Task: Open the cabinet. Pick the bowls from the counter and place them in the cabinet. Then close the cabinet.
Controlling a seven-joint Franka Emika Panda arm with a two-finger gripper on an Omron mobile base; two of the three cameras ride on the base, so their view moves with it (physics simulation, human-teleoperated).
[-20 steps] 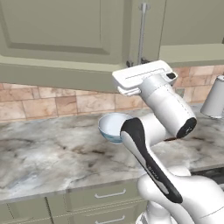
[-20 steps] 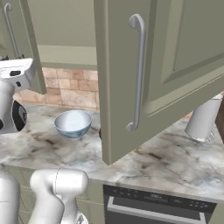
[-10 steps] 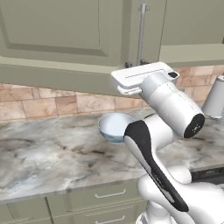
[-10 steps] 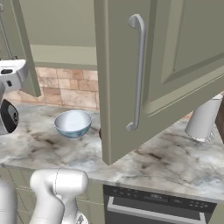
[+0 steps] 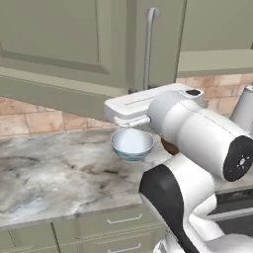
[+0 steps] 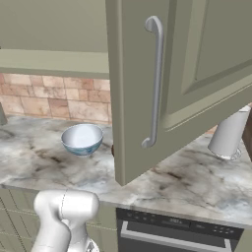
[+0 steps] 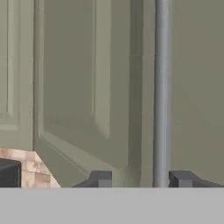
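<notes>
The cabinet door (image 6: pixel 187 74) stands swung out over the counter (image 6: pixel 197 182), with its silver bar handle (image 6: pixel 155 81) facing the room. In the hand view my gripper (image 7: pixel 141 179) is open. The handle (image 7: pixel 162 87) runs upright between the fingertips, close to the right fingertip (image 7: pixel 181 178) and well apart from the left one. My white hand (image 5: pixel 148 106) sits just below the handle (image 5: pixel 151 44). The white and blue bowl (image 5: pixel 132 143) (image 6: pixel 82 139) rests on the counter (image 5: pixel 54 173) under the hand. A sliver of the brown bowl (image 5: pixel 168 147) shows behind my arm.
A pale grey cylindrical container (image 6: pixel 229 135) (image 5: pixel 245 106) stands on the counter to the right. The tan tiled backsplash (image 6: pixel 54 98) runs behind. Drawers (image 5: pixel 99 227) and an oven front (image 6: pixel 172 231) lie under the counter edge.
My hand has drifted left, sliding out past the left edge of the right base view. The door has swung further open, while the bowls have barely moved.
</notes>
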